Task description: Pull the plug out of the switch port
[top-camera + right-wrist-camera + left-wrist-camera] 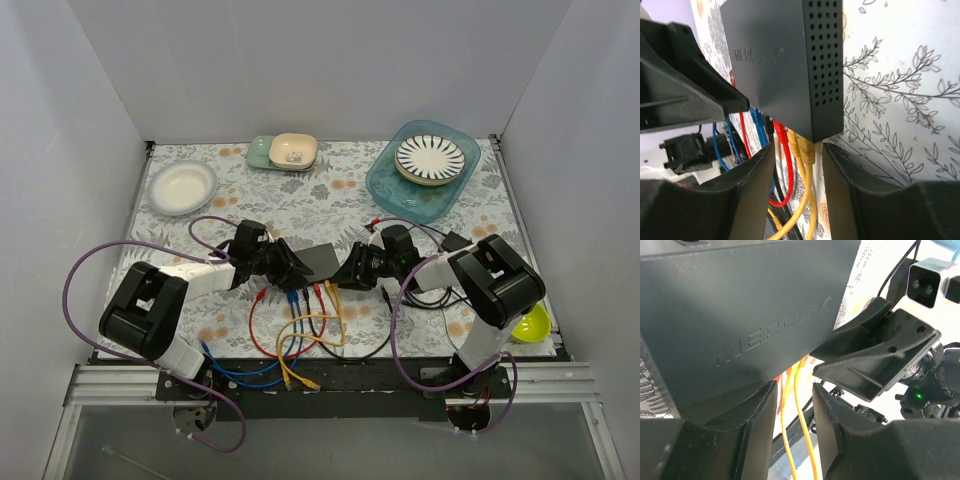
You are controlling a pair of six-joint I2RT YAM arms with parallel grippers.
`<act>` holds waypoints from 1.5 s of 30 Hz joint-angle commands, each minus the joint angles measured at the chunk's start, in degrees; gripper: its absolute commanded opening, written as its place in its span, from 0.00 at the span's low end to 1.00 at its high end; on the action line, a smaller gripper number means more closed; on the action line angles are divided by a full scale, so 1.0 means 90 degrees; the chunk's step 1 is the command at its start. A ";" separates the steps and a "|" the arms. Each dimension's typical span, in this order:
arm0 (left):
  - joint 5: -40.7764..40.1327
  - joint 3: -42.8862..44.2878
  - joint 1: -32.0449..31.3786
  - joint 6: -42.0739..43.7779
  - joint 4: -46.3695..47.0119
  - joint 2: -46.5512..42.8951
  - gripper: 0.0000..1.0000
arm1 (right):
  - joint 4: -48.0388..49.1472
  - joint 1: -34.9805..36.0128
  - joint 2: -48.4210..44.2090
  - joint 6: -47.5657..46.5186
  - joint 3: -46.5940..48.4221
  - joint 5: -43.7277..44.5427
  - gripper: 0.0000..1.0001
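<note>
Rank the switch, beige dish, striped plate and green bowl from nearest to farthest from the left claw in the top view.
From the left claw:
1. Switch, just beside its tips, table centre.
2. Beige dish, far edge, straight beyond the claw.
3. Striped plate, far right.
4. Green bowl, near right corner, partly hidden by the right arm.

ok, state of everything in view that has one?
switch, flat on table.
yellow plugs, seated in switch.
red plug, seated.
right end effector, open, astride yellow plugs.
left end effector, at switch corner, grip unclear.
</note>
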 commanded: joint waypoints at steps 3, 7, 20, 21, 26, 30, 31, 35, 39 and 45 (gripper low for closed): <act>0.0080 -0.0085 -0.0029 0.0089 -0.0153 -0.0304 0.34 | 0.0702 0.0032 0.0252 0.0555 0.0061 0.0362 0.48; 0.0099 -0.0114 -0.0029 0.0128 -0.0173 -0.0314 0.34 | 0.0888 0.0032 0.0340 0.0712 -0.0018 0.0480 0.45; 0.0167 -0.0163 -0.0029 0.0235 -0.0163 -0.0284 0.34 | 0.0518 0.0120 0.0380 0.0420 -0.0076 0.0587 0.40; 0.0177 -0.0163 -0.0029 0.0225 -0.0153 -0.0265 0.34 | 0.0498 0.0130 0.0389 0.0401 -0.0067 0.0597 0.40; 0.0206 -0.0163 -0.0029 0.0255 -0.0144 -0.0265 0.34 | 0.0342 0.0159 0.0428 0.0322 0.0011 0.0636 0.37; 0.0207 -0.0182 -0.0029 0.0255 -0.0144 -0.0265 0.34 | 0.0302 0.0169 0.0506 0.0342 0.0041 0.0646 0.33; 0.0207 -0.0192 -0.0029 0.0245 -0.0144 -0.0284 0.34 | 0.0303 0.0169 0.0516 0.0361 0.0041 0.0656 0.32; 0.0207 -0.0222 -0.0029 0.0226 -0.0134 -0.0313 0.34 | 0.0303 0.0169 0.0545 0.0381 0.0051 0.0636 0.27; 0.0352 -0.0280 -0.0029 0.0070 0.0012 -0.0324 0.34 | 0.0264 0.0159 0.0555 0.0303 0.0060 0.0549 0.09; 0.0548 -0.0417 -0.0048 -0.0291 0.0578 -0.0090 0.35 | -0.0049 0.0179 0.0448 -0.0136 -0.0056 0.0500 0.01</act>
